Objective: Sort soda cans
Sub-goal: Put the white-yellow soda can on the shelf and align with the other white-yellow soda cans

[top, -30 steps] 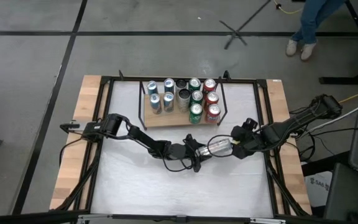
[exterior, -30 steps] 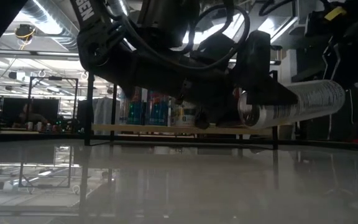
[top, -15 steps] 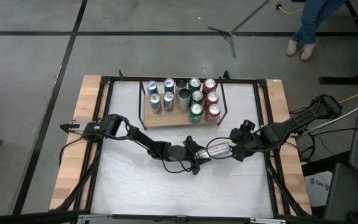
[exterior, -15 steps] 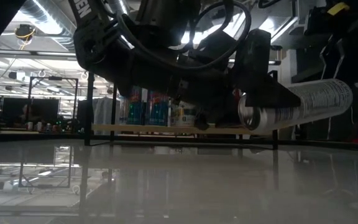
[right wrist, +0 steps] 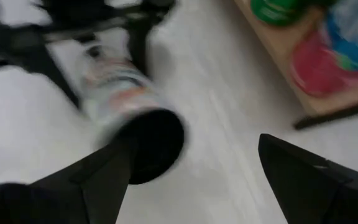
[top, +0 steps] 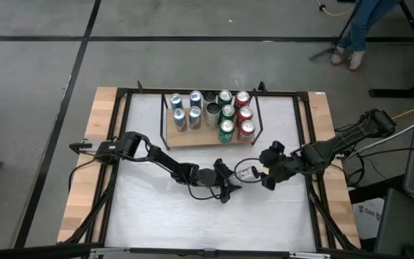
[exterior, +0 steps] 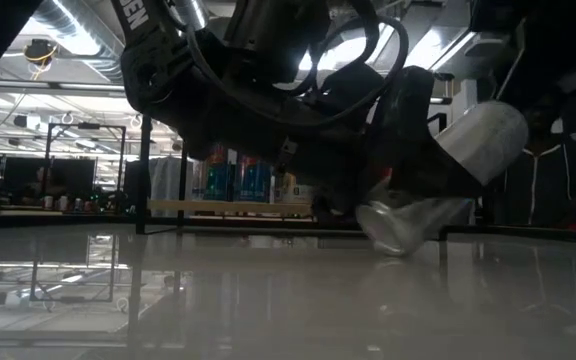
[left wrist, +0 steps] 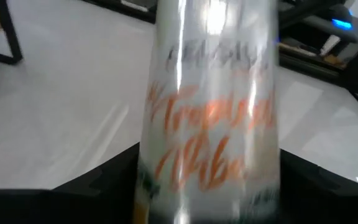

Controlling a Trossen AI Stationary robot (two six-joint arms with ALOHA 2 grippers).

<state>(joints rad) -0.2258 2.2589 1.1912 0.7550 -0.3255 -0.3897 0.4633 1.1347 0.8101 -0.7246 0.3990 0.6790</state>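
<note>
Mid-counter: a silver can [top: 247,173] with orange lettering lay tilted between the two grippers, in front of the wooden rack [top: 192,137].
Left gripper [top: 230,184]: its jaws stood on either side of the can's body in the left wrist view; whether they pressed it I cannot tell.
Right gripper [top: 262,173]: jaws spread wide, one finger beside the can's dark end, the other well clear; nothing gripped.
Can height: the low view showed it slanted, lower end close to the counter [top: 214,223].
Rack: blue-and-silver cans [top: 186,111], green cans [top: 226,113] and red cans [top: 244,114] stood upright in rows.
</note>
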